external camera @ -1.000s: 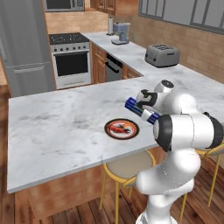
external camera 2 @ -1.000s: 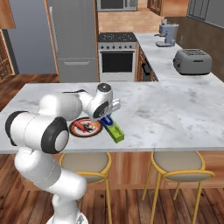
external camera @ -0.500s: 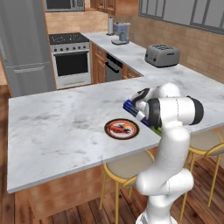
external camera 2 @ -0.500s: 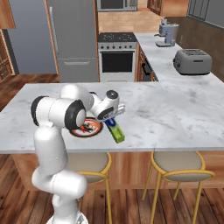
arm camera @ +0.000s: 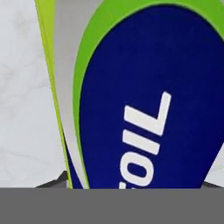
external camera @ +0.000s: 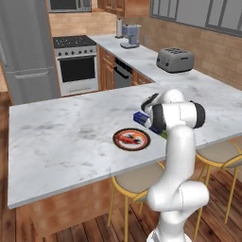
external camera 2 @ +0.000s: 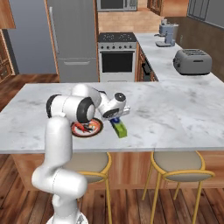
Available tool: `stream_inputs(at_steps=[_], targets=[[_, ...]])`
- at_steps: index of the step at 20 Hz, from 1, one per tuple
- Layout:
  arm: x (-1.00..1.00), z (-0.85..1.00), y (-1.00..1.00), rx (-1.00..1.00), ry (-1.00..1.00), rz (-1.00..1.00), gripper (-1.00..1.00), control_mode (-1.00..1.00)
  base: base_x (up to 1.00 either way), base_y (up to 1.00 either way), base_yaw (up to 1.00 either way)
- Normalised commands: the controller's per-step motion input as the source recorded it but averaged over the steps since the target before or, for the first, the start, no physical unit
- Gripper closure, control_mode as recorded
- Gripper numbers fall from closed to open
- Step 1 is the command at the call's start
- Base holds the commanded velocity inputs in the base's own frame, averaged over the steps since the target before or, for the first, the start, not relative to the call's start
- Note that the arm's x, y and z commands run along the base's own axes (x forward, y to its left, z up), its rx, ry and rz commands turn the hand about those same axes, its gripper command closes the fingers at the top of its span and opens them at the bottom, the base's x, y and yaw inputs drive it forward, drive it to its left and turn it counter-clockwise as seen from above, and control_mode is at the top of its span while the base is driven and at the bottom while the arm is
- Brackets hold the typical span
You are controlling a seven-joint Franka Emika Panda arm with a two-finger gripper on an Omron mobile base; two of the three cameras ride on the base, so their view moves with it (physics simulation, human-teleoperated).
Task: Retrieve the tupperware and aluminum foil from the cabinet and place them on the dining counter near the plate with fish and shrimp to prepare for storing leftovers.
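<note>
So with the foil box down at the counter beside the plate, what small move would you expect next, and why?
Probably a short lift of the end effector straight up off the aluminum foil. The box seems to lie flat on the dining counter just right of the plate with fish and shrimp, so placing looks done. Whether its fingers are clear of the box, I cannot tell.

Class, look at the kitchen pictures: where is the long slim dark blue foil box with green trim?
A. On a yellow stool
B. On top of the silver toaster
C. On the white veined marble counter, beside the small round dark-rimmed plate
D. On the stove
C: the long slim dark blue foil box lies on the white veined marble counter, right beside the small round dark-rimmed plate, under the gripper.
</note>
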Motion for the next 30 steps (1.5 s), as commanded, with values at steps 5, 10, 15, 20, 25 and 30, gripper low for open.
stream_inputs(at_steps=[5, 10, 15, 20, 25, 30], targets=[[-0.12, 0.73, -0.04, 0.02, -0.10, -0.05, -1.00, -1.00, 0.00, 0.00, 0.00], [-0.63, 1.00, 0.26, -0.10, -0.19, 0.00, -1.00, -1.00, 0.00, 0.00, 0.00], [-1.00, 0.60, 0.42, -0.23, -0.02, 0.00, -1.00, -1.00, 0.00, 0.00, 0.00], [-1.00, 0.65, 0.29, -0.22, 0.00, 0.06, -1.00, -1.00, 0.00, 0.00, 0.00], [-0.77, 0.82, 0.30, -0.19, 0.00, 0.07, -1.00, -1.00, 0.00, 0.00, 0.00], [-0.60, 0.79, 0.10, -0.12, 0.00, 0.08, -1.00, 1.00, -0.18, 0.03, 0.03]])
